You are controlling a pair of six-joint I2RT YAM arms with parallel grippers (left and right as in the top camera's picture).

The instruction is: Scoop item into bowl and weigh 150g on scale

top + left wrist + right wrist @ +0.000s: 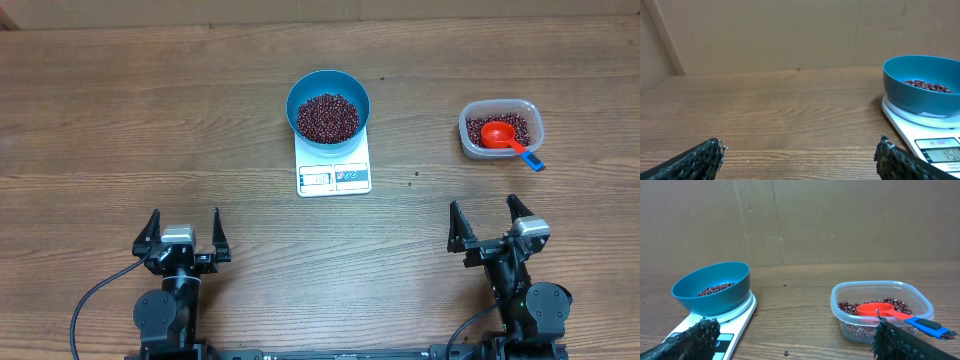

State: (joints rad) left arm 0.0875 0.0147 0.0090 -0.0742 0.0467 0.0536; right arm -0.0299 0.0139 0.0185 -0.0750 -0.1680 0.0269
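Observation:
A blue bowl stands on the white scale at the table's middle back. Dark red-brown beans fill its bottom. More beans lie in a clear tub at the right, with a red scoop resting in them. My left gripper is open near the front left, holding nothing. My right gripper is open at the front right, also holding nothing.
Stray beans lie on the wood: one right of the scale and one in front of the right gripper. A cardboard wall closes the far side of the table.

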